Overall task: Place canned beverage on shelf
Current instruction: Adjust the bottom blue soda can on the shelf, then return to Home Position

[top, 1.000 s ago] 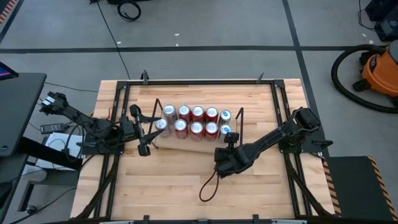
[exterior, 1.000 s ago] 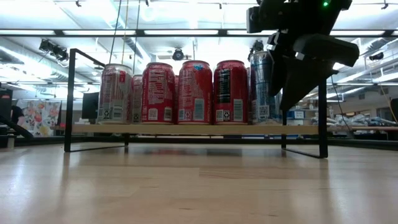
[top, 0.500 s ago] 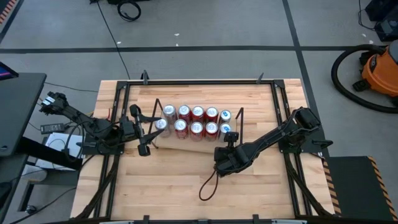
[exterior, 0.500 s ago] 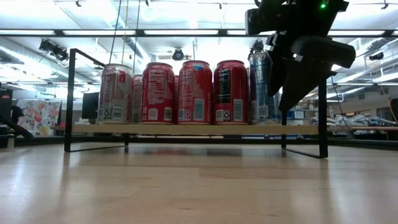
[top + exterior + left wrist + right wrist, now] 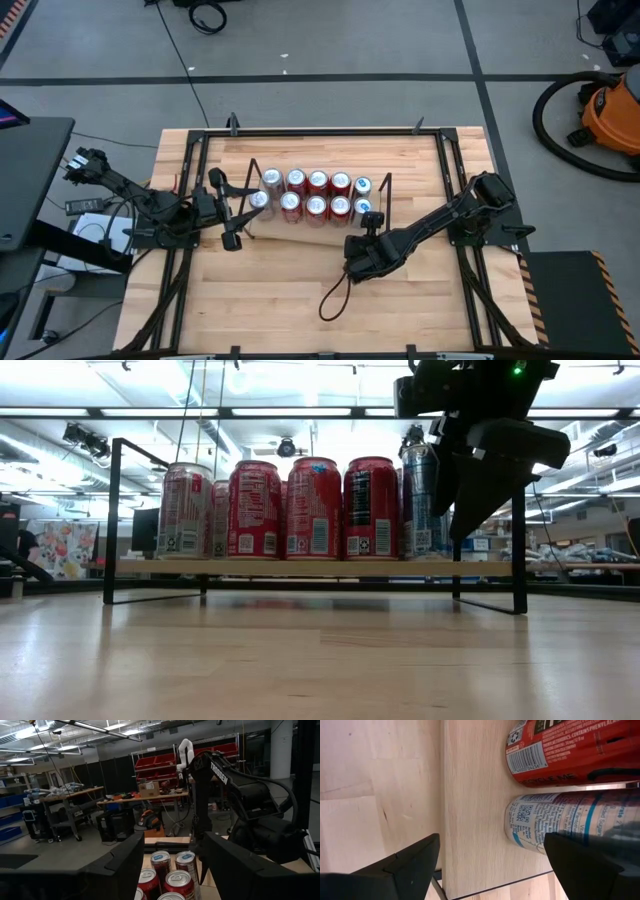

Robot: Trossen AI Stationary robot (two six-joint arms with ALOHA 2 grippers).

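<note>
Overhead, the light-wood table (image 5: 280,300) sits on grey floor (image 5: 330,40).

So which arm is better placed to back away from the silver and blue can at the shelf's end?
The right. Its gripper stands open beside the silver and blue can on the light-wood shelf, free to withdraw. The left gripper sits at the shelf's opposite end.

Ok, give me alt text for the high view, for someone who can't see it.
Seen from above, ten cans stand in two rows on a small shelf on a wooden table. The right gripper, jaws open, sits at the blue can on the front row's right end; the left gripper waits at the shelf's left end.
</note>
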